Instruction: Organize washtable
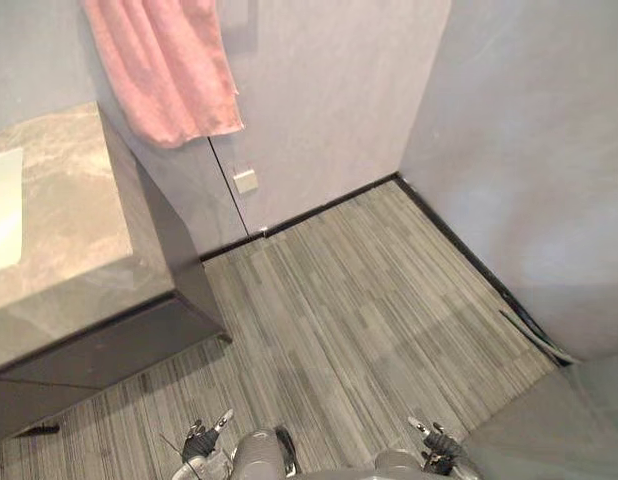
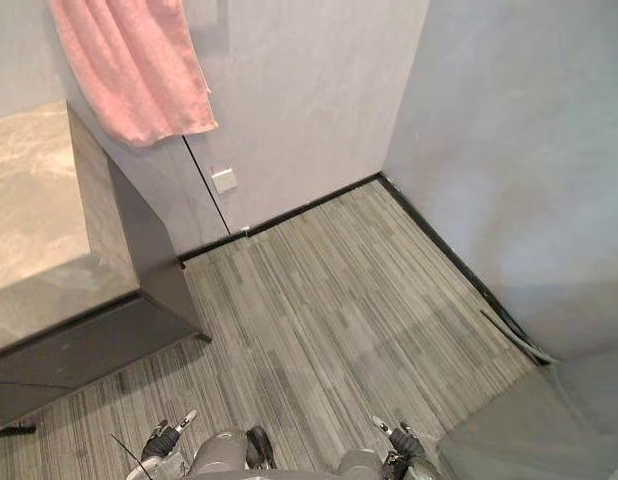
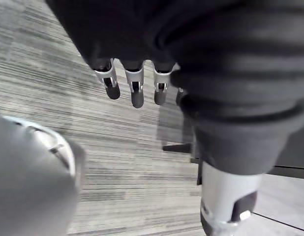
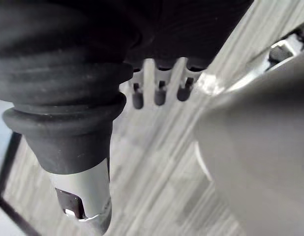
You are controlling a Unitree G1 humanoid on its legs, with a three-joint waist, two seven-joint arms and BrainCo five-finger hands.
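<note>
In a grey-walled washroom corner, the robot stands facing the striped floor [image 1: 369,300] rather than the job. The marble worktop [image 1: 69,230] of the washtable lies off to its left, with a pale basin [image 1: 1,210] sunk at its far edge and a dark cabinet [image 1: 109,350] beneath. The left hand [image 3: 135,88] hangs at the robot's side, fingers straight and apart, pointing down at the floor with nothing in them. The right hand [image 4: 159,93] hangs the same way on the other side, fingers loose and empty. Both are well apart from the worktop. A pink towel [image 1: 169,70] droops from the wall above the worktop's back corner, and a small wall socket [image 1: 246,181] sits near the cabinet's end. From where I stand, trouble looks likeliest in the turn. Swinging left to face the washtable would bring the left arm past the cabinet's sharp outer corner, and a knock there could upset a machine balanced on two legs. A high reach across the stone might also snag the towel and drag it down onto the surface. What needs tidying cannot be made out on the visible stretch of worktop, so any reach begun before the head looks that way would be a blind one.
</note>
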